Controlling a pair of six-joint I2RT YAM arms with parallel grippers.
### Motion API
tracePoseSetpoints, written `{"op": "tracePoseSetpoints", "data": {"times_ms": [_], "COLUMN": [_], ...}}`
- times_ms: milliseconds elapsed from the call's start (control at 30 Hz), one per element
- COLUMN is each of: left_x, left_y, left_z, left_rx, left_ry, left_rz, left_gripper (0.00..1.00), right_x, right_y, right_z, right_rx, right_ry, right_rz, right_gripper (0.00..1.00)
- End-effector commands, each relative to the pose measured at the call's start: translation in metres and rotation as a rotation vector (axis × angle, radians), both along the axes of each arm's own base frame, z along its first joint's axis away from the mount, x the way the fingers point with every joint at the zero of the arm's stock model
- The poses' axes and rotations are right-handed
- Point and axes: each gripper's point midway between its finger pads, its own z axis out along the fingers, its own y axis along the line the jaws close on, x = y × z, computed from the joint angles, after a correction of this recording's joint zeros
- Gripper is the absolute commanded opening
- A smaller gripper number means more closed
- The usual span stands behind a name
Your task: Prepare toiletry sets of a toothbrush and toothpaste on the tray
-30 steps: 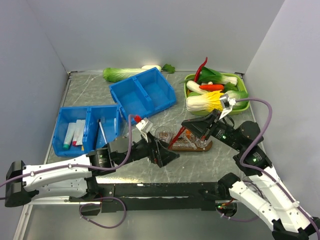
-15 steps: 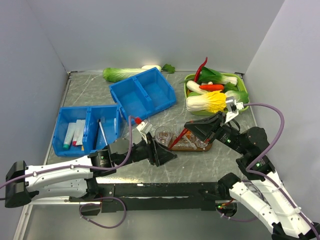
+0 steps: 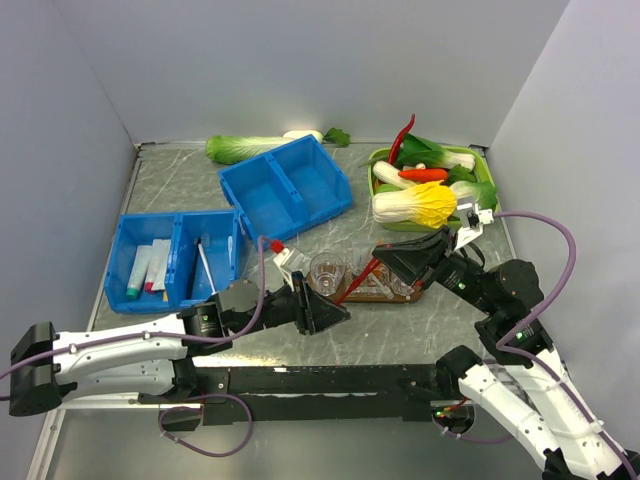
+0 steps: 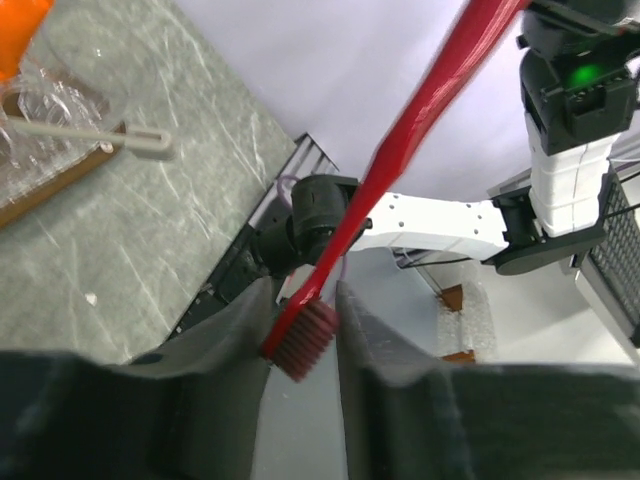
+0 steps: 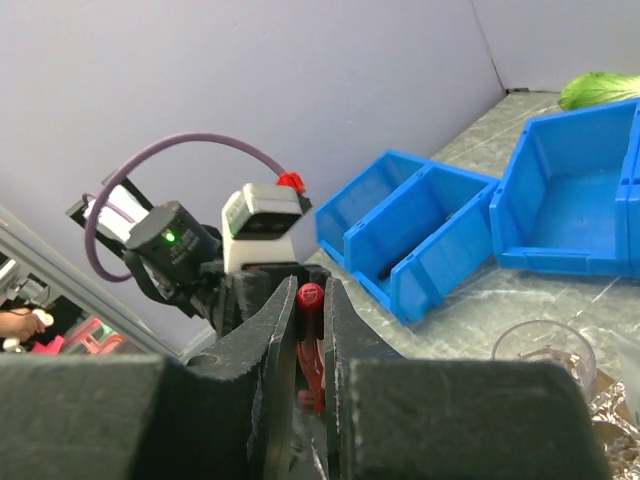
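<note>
The red brush (image 3: 358,281) hung slantwise in the air, stretched between the two arms, by the left end of the dark wooden tray (image 3: 412,296). The left gripper (image 3: 333,308) was closing its fingers on the bristle head, which sat squarely between the tips. The right gripper (image 3: 384,261) clamped the opposite handle end, red showing in the narrow gap. A clear cup (image 3: 327,270) stood just beside the brush, possibly on the tray's end; that was hard to make out.
</note>
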Motion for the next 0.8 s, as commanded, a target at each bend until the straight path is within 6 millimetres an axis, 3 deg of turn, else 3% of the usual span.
{"op": "tracePoseSetpoints", "data": {"times_ms": [0,200,500,600,633,667,700,767], "left_x": [-0.002,0.001,0.007,0.011,0.011,0.012,0.012,0.017], "left_y": [-0.007,-0.006,-0.012,-0.012,-0.012,-0.013,-0.011,-0.008], "left_z": [0.018,0.016,0.011,0.001,-0.001,0.002,-0.008,-0.009], "left_rx": [-0.049,-0.049,-0.012,0.042,0.055,0.059,0.104,0.128], "left_ry": [-0.018,-0.024,-0.017,0.019,0.027,0.036,0.059,0.091], "left_rz": [-0.026,-0.01,0.008,0.033,0.034,0.036,0.046,0.083], "left_gripper": [0.23,0.01,0.01,0.01,0.01,0.01,0.01,0.01], "right_x": [0.003,0.02,0.032,0.036,0.037,0.039,0.04,0.04], "right_y": [-0.005,-0.015,-0.024,-0.028,-0.03,-0.034,-0.036,-0.042], "right_z": [0.009,-0.013,-0.036,-0.041,-0.043,-0.045,-0.046,-0.044], "right_rx": [0.017,-0.065,-0.134,-0.165,-0.179,-0.193,-0.203,-0.222], "right_ry": [-0.029,0.02,0.052,0.065,0.062,0.07,0.069,0.059], "right_rz": [-0.035,-0.141,-0.218,-0.25,-0.261,-0.284,-0.297,-0.327], "right_gripper": [0.0,0.0,0.04,0.28,0.42,0.49,0.63,0.74]}}
